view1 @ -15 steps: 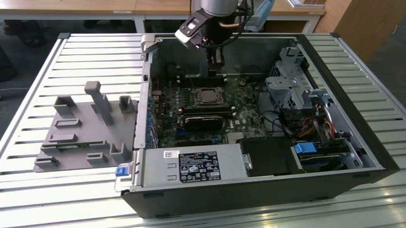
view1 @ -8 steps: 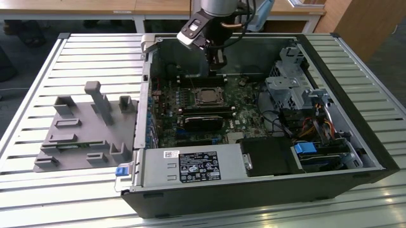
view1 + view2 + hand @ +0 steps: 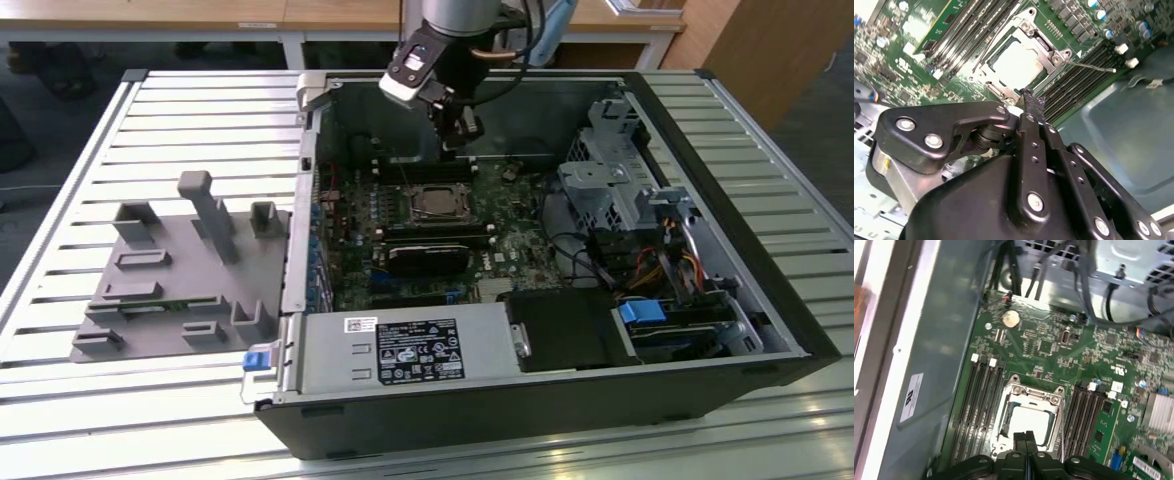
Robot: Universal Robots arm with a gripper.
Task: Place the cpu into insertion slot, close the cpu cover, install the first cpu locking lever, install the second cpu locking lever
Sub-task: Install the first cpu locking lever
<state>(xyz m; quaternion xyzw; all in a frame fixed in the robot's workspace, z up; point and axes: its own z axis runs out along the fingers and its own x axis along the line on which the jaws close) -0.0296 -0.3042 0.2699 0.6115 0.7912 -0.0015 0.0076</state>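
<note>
The cpu [image 3: 1029,422] lies flat in the insertion slot [image 3: 994,87] on the green motherboard [image 3: 1054,345], with its dull metal top facing up. It is square, so it has no long axis. Its edges run parallel to the black memory slots [image 3: 979,405] on either side of it. The cpu cover [image 3: 1033,391] is down over it, and its silver frame rings the chip so that the metal top shows through the cut-out.

In the second wrist view a thin metal rod [image 3: 1089,65] reaches out from a corner of the socket across the neighbouring memory slots. Its tip is clear of the frame.

The claw [image 3: 1026,436] hangs above the socket's edge without touching it. Its two black fingers [image 3: 1030,107] are pressed together and hold nothing.

In the exterior view the arm comes down into the open computer case [image 3: 534,410], which lies on the slatted worktop [image 3: 160,110]. A grey moulded fixture [image 3: 174,290] sits on the worktop just beside the case, on the exterior view's left.
</note>
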